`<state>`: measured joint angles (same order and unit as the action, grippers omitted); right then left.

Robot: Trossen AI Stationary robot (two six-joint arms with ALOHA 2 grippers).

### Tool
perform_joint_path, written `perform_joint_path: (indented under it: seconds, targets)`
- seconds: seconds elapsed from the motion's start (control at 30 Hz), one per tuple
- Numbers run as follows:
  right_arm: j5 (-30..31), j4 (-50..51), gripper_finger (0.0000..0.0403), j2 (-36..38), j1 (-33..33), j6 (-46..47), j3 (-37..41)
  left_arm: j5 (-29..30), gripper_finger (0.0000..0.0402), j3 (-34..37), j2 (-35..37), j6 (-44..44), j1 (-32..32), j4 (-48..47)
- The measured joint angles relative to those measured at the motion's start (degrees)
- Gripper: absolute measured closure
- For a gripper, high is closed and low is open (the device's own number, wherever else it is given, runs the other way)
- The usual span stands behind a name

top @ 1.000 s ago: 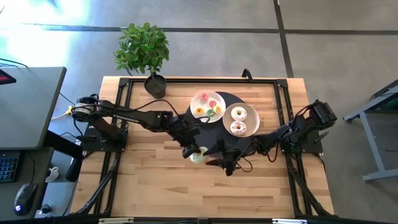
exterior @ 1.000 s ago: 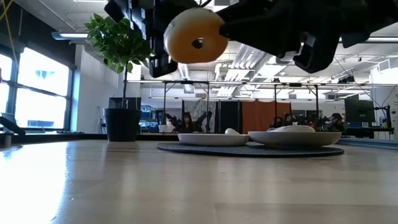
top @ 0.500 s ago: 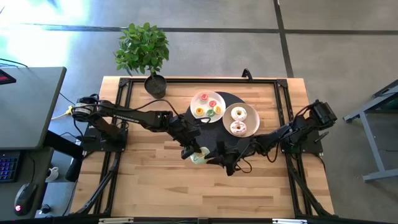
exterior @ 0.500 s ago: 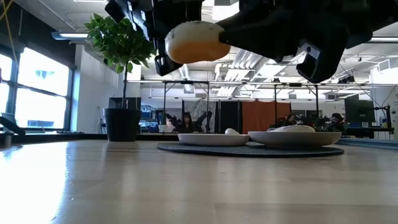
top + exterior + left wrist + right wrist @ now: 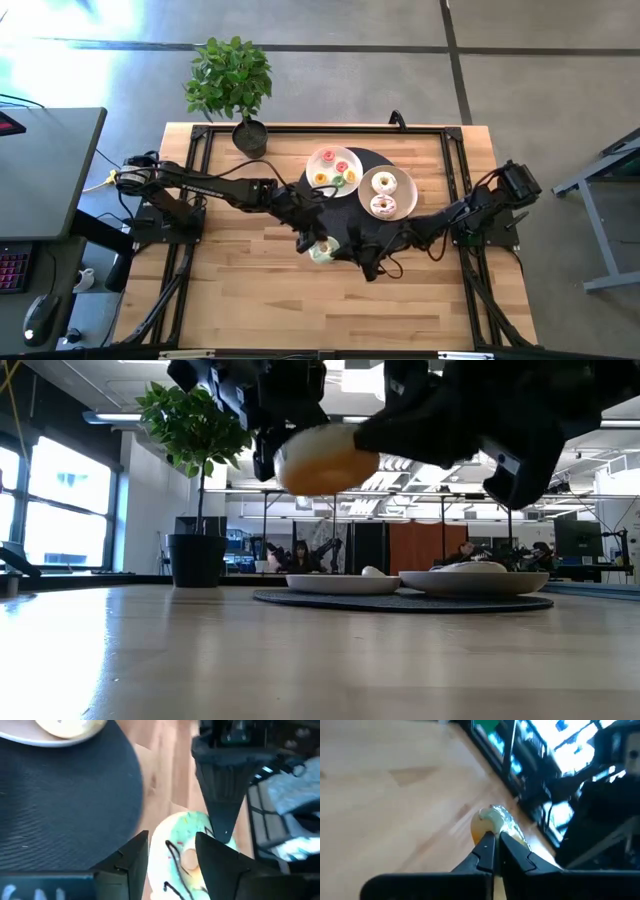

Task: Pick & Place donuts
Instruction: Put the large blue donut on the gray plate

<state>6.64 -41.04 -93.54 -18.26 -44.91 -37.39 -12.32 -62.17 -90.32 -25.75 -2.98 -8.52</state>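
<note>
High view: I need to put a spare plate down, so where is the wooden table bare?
Bare wood lies along the wooden table's near edge and between the potted green plant and the left gripper. The middle is crowded: both grippers, the right gripper too, meet at a mint-frosted toy donut, beside two white round plates on a dark round mat.

Both grippers crowd the green donut [image 5: 187, 852], perhaps blurred; its lower part is cut off

Left pincer [image 5: 172, 851] straddles the green donut [image 5: 186, 851] beside a black mat [image 5: 60, 805].
</note>
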Motion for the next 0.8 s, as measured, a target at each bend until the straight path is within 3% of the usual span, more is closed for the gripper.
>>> perform_joint_path:
  seconds: [0.1, 0.27, 0.47, 0.6, 0.8]
  targets:
    - [5.8, 3.3, 0.0387, 0.0, -0.2, 2.8, 0.0, 3.5, 0.0233, 0.0, 0.0, 0.1, 0.0, 0.0]
    - [24.5, 11.1, 0.0387, 0.1, -0.9, 6.8, 0.1, 6.5, 0.0231, 0.0, 0.0, 3.5, 0.0, -0.2]
    - [37.3, 27.6, 0.0391, 6.8, -0.6, 11.7, 0.1, 7.9, 0.0231, 0.0, 0.0, 3.5, 0.0, -0.4]
    - [42.4, 47.2, 0.0388, 15.8, 0.1, 27.3, 0.1, 7.9, 0.0231, 0.0, 0.0, 3.6, 0.0, -0.7]
    - [41.8, 78.4, 0.0396, 27.2, 1.8, 57.5, 0.1, 7.9, 0.0231, 0.0, 0.0, 3.7, 0.0, -0.7]
